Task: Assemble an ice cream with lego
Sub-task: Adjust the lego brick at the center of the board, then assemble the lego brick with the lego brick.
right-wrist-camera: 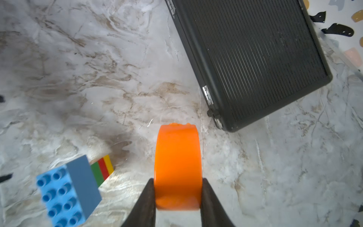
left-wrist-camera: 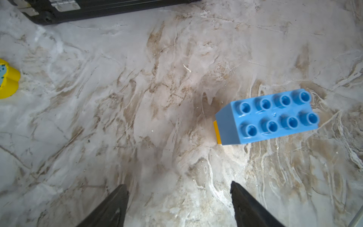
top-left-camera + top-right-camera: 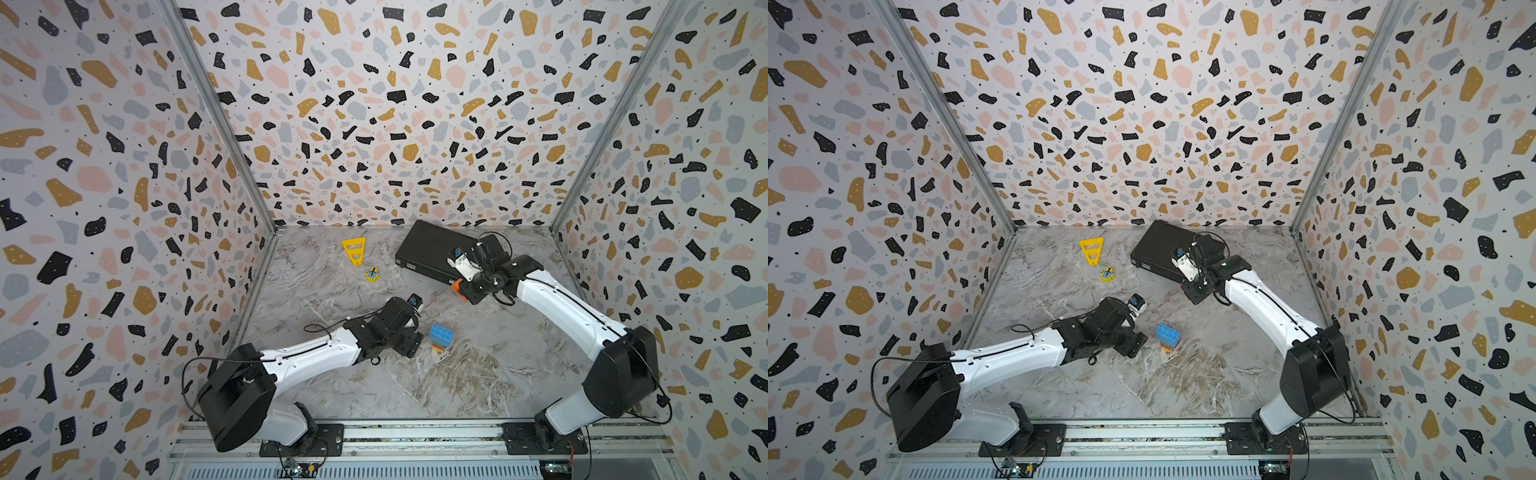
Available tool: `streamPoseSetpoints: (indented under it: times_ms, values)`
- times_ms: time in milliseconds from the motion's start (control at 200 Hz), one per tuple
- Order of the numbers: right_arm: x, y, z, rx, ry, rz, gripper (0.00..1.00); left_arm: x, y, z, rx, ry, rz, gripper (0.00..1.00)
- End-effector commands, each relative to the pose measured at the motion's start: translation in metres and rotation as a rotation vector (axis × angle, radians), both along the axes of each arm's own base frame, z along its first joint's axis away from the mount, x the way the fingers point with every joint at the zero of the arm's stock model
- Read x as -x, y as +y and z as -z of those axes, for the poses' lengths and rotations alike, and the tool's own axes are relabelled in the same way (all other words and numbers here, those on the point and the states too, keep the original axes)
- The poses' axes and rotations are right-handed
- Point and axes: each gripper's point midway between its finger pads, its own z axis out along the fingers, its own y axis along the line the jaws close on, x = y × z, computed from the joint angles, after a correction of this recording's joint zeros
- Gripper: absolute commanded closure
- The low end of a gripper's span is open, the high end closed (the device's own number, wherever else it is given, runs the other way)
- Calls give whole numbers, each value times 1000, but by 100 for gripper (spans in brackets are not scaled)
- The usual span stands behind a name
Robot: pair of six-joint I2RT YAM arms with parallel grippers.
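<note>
Midway through an ice-cream build: upright near the middle of the marbled counter (image 3: 465, 386), a lego stack (image 3: 440, 337), wide blue on top with eight bare studs, narrower green, red and yellow layers beneath, yellow lowest against the counter. Just beside it, at the end of the left arm (image 3: 316, 353), the left jaws spread wide and holding nothing. Both dark fingers (image 2: 110, 208) over bare marble in the left wrist view, the lego stack off to one side and untouched.

Clamped tight between the right jaws, an orange half-round brick (image 1: 177, 167), curved face toward the wrist camera, pinched by its two flat sides. Positioned close to the near corner of a closed black case (image 1: 255, 59), well apart from the lego stack; held clear of the counter, not resting on it.

Farther back, toward the rear wall, a yellow slotted triangle (image 3: 354, 250) lying flat, and near it a small yellow round piece (image 3: 372, 274) with a blue-speckled top, both well apart from either arm.
</note>
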Motion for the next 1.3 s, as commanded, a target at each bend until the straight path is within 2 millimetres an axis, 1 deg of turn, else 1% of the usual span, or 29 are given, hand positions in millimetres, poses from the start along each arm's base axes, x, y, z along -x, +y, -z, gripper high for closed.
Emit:
streamPoseSetpoints:
  times_ms: [0, 115, 195, 275, 390, 541, 781, 921, 1297]
  values:
    - [44, -5, -5, 29, 50, -32, 93, -3, 1, -9, 92, 18, -3, 17]
    - [78, 3, -11, 25, 76, -130, 93, -8, 7, -16, 167, 34, -19, 17]
    - [97, 9, -12, 35, 96, -199, 93, -11, 10, -21, 214, 41, -28, 16]
    - [105, 13, -9, 52, 102, -244, 93, -14, 15, -24, 241, 43, -39, 16]
    - [111, 25, -2, 73, 118, -295, 93, -15, 19, -26, 269, 53, -45, 15]
    - [108, 36, 7, 98, 111, -312, 93, -14, 22, -27, 303, 63, -43, 15]
    - [106, 51, 6, 62, 100, -343, 93, -14, 24, -28, 316, 59, -42, 13]
    - [105, 55, 8, 64, 103, -356, 93, -13, 24, -29, 325, 60, -41, 13]
    - [96, 65, 20, 102, 125, -389, 93, -10, 27, -32, 338, 48, -32, 13]
